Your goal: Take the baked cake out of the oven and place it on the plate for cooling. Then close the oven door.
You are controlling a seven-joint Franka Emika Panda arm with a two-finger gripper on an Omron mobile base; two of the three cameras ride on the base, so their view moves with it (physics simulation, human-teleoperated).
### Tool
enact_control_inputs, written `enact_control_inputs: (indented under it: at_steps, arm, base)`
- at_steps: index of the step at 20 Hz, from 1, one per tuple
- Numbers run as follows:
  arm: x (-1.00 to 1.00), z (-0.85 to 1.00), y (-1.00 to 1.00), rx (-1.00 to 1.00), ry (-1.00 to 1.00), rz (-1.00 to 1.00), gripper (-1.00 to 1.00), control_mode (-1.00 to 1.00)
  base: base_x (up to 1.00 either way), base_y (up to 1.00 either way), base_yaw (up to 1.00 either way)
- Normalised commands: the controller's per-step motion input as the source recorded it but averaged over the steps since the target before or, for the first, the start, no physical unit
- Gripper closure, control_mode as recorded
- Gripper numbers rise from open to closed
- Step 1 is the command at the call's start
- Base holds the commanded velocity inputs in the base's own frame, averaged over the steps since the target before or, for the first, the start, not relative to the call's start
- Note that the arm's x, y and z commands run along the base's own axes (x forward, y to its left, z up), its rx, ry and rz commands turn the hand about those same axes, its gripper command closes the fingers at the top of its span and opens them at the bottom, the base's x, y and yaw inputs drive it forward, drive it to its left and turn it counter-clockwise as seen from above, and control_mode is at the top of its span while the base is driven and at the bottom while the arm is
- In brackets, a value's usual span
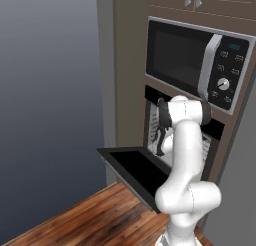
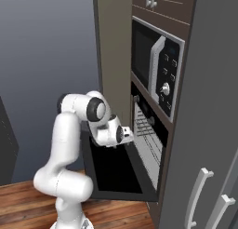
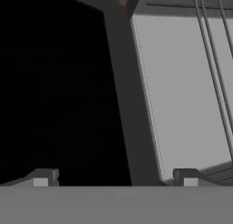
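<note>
Black oven door [image 2: 111, 170] dropped flat, wire racks [image 2: 148, 142] bare inside (end effector [image 3: 116, 176] spread wide, empty).

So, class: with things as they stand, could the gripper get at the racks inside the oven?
Probably yes. The oven door hangs fully down, the gripper is open at the mouth of the oven, and nothing stands between it and the racks.

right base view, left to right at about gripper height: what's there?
Grey wall → arm's white upper link → gripper, open, over the dropped oven door → oven wire racks → grey cabinet panel.
</note>
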Motion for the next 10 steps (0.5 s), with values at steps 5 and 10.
enact_control_inputs:
  at_steps: [5,10]
  arm:
    - [-1.0,0.75,0.87,0.0,-0.13,0.0,-1.0,-1.0]
    - [-1.0,0.69,0.93,-0.01,-0.02,0.0,-1.0,-1.0]
  base:
    - [0.0,0.0,0.0]
    - [0.0,0.0,0.0]
